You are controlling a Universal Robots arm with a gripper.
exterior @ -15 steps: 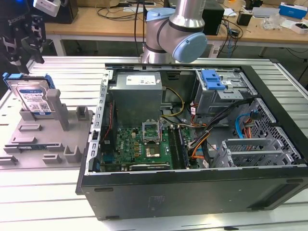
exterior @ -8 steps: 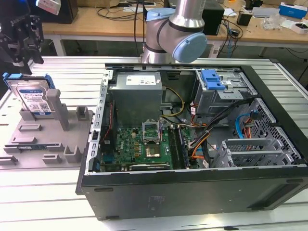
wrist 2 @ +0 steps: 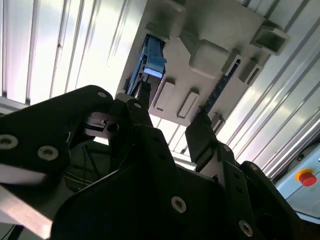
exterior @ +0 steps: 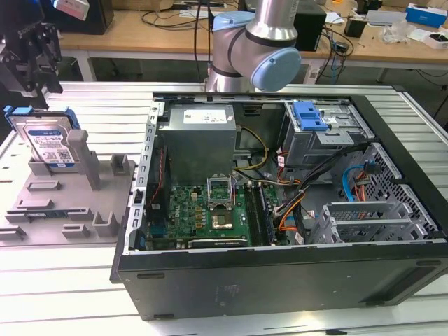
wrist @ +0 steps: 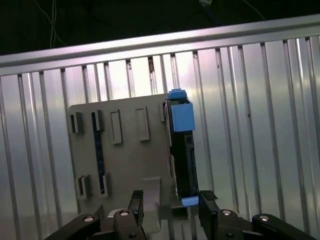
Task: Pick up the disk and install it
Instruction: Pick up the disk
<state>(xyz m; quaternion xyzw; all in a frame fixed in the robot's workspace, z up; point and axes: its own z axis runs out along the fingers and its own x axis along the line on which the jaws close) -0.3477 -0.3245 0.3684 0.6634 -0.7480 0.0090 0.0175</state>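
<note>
Standing in a grey holder (exterior: 50, 203) on the slatted metal table (exterior: 98, 105), the disk (exterior: 49, 143) sits beneath spread, empty fingers (wrist: 208, 207).

a robotics lab: slotted aluminium table (exterior: 98, 101), opened computer case (exterior: 280, 280), cable-strewn wooden benches (exterior: 133, 31).

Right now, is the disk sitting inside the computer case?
No, the disk stands upright in the grey holder on the exterior view's left, outside the open computer case.
</note>
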